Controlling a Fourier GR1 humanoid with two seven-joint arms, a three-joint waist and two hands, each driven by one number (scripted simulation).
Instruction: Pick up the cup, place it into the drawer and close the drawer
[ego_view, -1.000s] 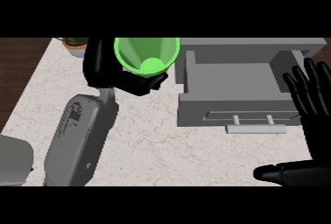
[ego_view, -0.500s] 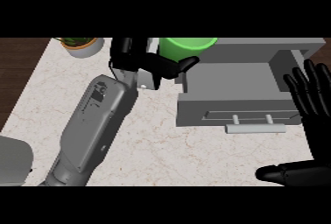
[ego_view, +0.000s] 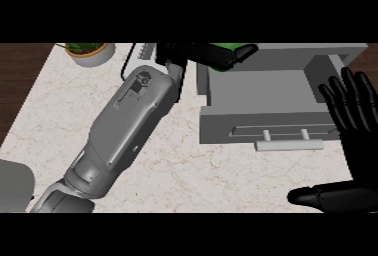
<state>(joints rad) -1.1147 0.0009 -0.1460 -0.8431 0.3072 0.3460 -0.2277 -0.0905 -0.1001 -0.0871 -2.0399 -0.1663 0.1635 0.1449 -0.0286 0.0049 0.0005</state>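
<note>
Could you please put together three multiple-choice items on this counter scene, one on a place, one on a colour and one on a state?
1. Where is the small potted plant with green leaves?
A. At the counter's far left corner
B. Inside the drawer
C. Beside the right hand

2. What colour is the cup held by the left hand?
A. Red
B. Green
C. Blue

3. In what state is the grey drawer with the pale bar handle?
A. Pushed shut
B. Pulled open
C. Taken out and lying on the counter

Answers:
1. A: the potted plant stands at the far left corner of the marbled counter.
2. B: the cup, gripped by the left hand at the drawer's far left edge, is bright green.
3. B: the drawer shows its open tray behind the handle; the right hand rests open beside it.
</note>
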